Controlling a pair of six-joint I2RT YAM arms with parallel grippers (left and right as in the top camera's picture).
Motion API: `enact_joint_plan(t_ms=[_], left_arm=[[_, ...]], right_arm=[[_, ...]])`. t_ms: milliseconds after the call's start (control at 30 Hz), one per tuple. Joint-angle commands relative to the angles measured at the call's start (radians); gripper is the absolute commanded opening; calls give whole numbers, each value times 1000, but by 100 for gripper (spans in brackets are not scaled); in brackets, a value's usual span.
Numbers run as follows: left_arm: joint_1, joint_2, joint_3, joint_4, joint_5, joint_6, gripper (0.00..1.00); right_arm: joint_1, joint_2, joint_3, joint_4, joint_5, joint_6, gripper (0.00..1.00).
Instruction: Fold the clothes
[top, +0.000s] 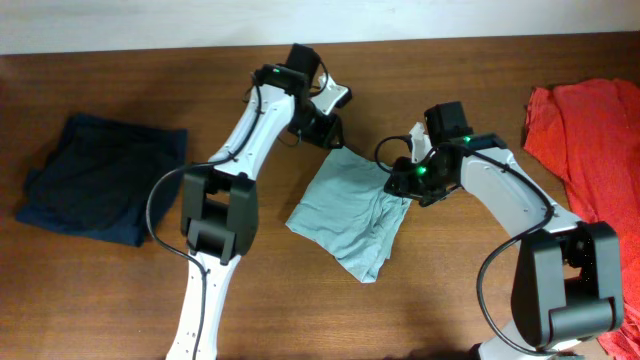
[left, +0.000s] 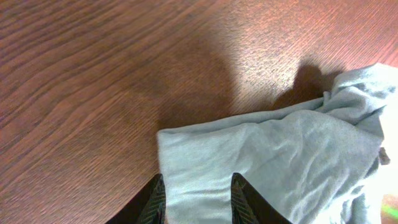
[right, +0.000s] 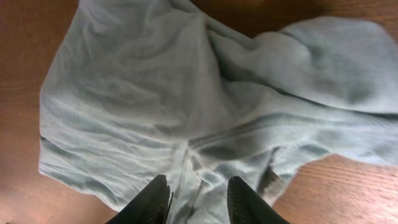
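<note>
Nearest us, in the middle of the desk (top: 450, 300), the grey-blue T-shirt (top: 352, 212) lies rumpled, one corner toward the near edge. Over its right side the right gripper (right: 199, 193) has its fingers apart, the cloth slack between them. At the shirt's far corner the left gripper (left: 198, 190) is parted the same way over the hem. A navy garment (top: 100, 180) lies by the left edge, and an orange-red shirt (top: 590, 130) lies at the far right corner.

bare bench (left: 93, 74) lies open ahead of the left claw (left: 196, 198), grey-blue shirt (left: 280, 155) just beside it. ahead of the right claw (right: 198, 196), rumpled shirt folds fill the way.
</note>
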Motion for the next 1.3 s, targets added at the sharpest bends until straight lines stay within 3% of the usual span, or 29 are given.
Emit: enact_joint_plan(t_ms=[0,133,267,333,433,567,900,933,967,1000,1067,1267], left_arm=[[-19,39,2,1,-45,31,34],[-23,73,2,-11,-45,31,29],[-23,78,2,-12,-45,32,29],[-23,78,2,-10,-45,32,21],[-23,78,2,-9,-79,31,0],[-9,77,18,-25,-130,31,0],[93,77,124,-51,-127,-14,0],[97,77,128,-55,-127,-14,0],[101,77,134,-60,-127,-14,0],[105,77,140,-70,-127,-14,2],[108,77,157,-100,-124,-14,10],[101,76,276,-341,-9,-14,26]], right_arm=[[27,37,0,10,-7,27,33],[43,79,-1,6,2,80,25],[43,84,-1,7,4,92,25],[43,84,-1,27,4,92,18],[43,84,-1,46,44,92,4],[39,84,-1,-17,171,73,4],[39,83,3,-117,240,-19,4],[39,83,5,-115,239,-46,6],[39,83,11,-116,239,-71,16],[39,83,17,-120,237,-91,32],[39,78,36,-139,231,-124,44],[39,21,113,-254,163,-146,52]])
